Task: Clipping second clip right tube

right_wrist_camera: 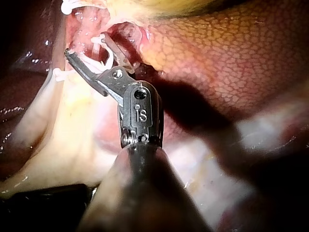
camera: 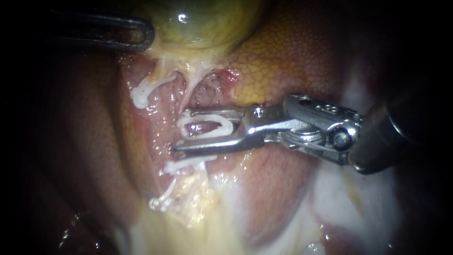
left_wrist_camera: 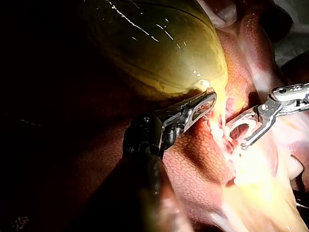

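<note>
Between the jaws of the right instrument (camera: 179, 133), the white clip (camera: 182, 125) sits just under the gallbladder (camera: 207, 19). It touches both jaws, which stand apart and grip it from two sides. In the endoscope view the clip's long axis runs along the jaws and lies crosswise to the right tube (camera: 196, 87), which drops from the gallbladder's neck. The clip points away from the shaft, toward the view's left. I cannot tell which end is its open mouth.

The endoscope view shows the set clips: one (camera: 186, 165) just below the lower jaw and another (camera: 140, 97) on the left tube (camera: 163, 75). There the left instrument (camera: 141, 35) appears only as a dark loop against the gallbladder's edge.

The left wrist view shows more. The left instrument's (left_wrist_camera: 208, 99) jaws lie together, pinching the gallbladder's (left_wrist_camera: 159, 43) lower fold, and the whole green-yellow body swells ahead of them. Beside them the right instrument (left_wrist_camera: 236, 137) reaches in over the liver (left_wrist_camera: 193, 159).

The right wrist view looks along the right instrument's (right_wrist_camera: 87, 48) shaft. The clip (right_wrist_camera: 99, 46) lies between the spread jaws, and mottled liver (right_wrist_camera: 231, 58) lies beside them.
</note>
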`<state>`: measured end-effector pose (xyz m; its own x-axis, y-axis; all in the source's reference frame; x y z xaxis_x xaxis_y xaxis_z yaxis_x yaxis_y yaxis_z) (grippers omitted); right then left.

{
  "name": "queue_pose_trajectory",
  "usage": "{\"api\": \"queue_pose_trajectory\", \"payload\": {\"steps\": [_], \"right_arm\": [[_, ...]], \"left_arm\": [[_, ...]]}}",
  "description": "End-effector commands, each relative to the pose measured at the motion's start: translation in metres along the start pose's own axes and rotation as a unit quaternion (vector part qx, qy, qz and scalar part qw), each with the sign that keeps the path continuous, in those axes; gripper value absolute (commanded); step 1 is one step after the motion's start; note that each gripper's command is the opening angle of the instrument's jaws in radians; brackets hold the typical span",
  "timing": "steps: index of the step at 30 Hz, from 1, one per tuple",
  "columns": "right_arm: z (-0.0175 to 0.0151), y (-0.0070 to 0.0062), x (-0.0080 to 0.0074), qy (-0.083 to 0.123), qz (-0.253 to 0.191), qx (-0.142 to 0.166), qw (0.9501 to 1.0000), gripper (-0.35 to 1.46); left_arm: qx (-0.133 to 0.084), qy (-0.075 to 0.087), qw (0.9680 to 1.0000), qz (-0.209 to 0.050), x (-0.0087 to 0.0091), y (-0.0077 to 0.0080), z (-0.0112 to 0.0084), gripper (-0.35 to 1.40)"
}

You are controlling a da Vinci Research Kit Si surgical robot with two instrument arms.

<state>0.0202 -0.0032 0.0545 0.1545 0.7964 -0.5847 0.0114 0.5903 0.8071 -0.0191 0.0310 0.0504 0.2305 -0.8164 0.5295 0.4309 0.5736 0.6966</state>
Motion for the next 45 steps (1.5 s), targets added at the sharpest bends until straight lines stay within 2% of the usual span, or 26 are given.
{"api": "queue_pose_trajectory", "payload": {"steps": [1,9,17,21,29,36,42,45], "right_arm": [[0.0,-0.0001,0.0,0.0,0.0,0.0,1.0,0.44],[-0.0007,-0.0013,0.0003,-0.001,-0.008,0.004,1.0,0.45],[-0.004,-0.0033,0.0008,-0.005,-0.014,0.016,0.9998,0.46],[-0.0058,-0.0036,0.0007,-0.007,-0.014,0.019,0.9997,0.45],[-0.0067,-0.0019,-0.0003,-0.008,-0.017,0.006,0.9998,0.45],[-0.0058,0.0003,-0.0023,-0.019,-0.024,-0.002,0.9995,0.45],[-0.0045,0.0018,-0.003,-0.018,-0.029,-0.007,0.9994,0.46],[-0.0038,0.002,-0.003,-0.019,-0.027,-0.003,0.9995,0.46]], "left_arm": [[0.0,0.0,1.0,0.0,0.0,0.0,0.0,-0.35],[0.0,0.0,1.0,0.0,0.0,0.0,0.0,-0.35],[0.0,0.0,1.0,0.0,0.0,0.0,0.0,-0.35],[0.0,0.0,1.0,0.0,0.0,0.0,0.0,-0.35],[0.0,0.0,1.0,0.0,0.0,0.0,0.0,-0.35],[0.0,0.0,1.0,0.0,0.0001,0.0001,0.0001,-0.35],[0.0,0.0,1.0,0.001,0.0002,0.0002,0.0001,-0.35],[0.0,0.0,1.0,0.001,0.0002,0.0002,0.0001,-0.35]]}}
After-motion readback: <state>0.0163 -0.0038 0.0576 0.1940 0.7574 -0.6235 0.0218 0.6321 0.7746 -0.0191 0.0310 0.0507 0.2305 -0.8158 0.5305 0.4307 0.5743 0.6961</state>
